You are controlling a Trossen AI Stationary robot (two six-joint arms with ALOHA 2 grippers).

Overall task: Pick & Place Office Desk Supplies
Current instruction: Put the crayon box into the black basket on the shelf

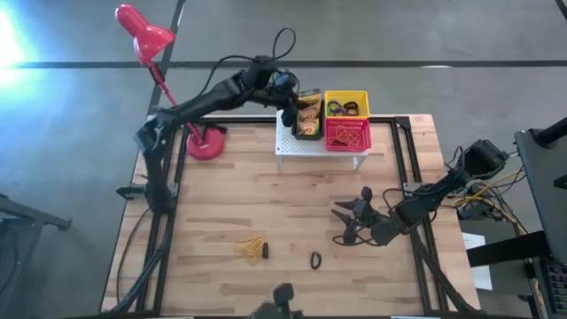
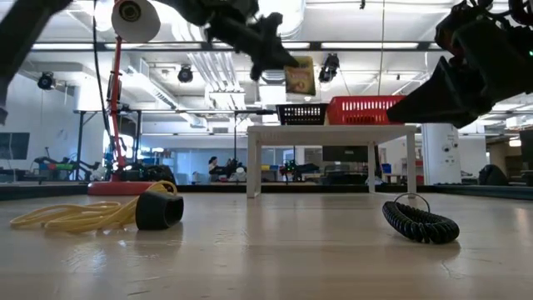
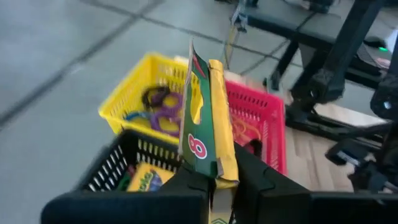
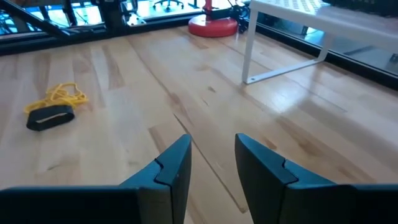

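My left gripper [image 1: 292, 105] is over the black basket [image 1: 307, 129] on the white stand [image 1: 301, 149], shut on a yellow-and-green crayon box [image 3: 208, 118]. A second crayon box [image 3: 146, 178] lies inside that basket. Purple and dark rings [image 3: 163, 104] sit in the yellow basket [image 1: 346, 93]. The red basket [image 1: 347, 135] holds yellowish rubber bands [image 3: 247, 129]. On the table lie a rubber-band tangle [image 1: 251, 247], a small black piece [image 1: 266, 252] and a black coiled ring [image 1: 314, 260]. My right gripper [image 1: 348, 222] hovers open above the table's right part. My left gripper pinches the crayon box by one end [image 3: 216, 173] between its two fingers [image 3: 186, 182]. The box runs on along the fingers, and its opened flap end [image 3: 198, 62] points away from them. The box is lifted clear above the black basket [image 2: 301, 112], tilted, with the fingers slanting down from the table's left.
A red desk lamp stands with its base [image 1: 206, 143] left of the white stand, whose legs [image 4: 252, 50] rest on the table's far part. The wooden top between the stand and the loose items is bare [image 1: 266, 199]. Dark frame rails run along the table's sides [image 1: 168, 221].
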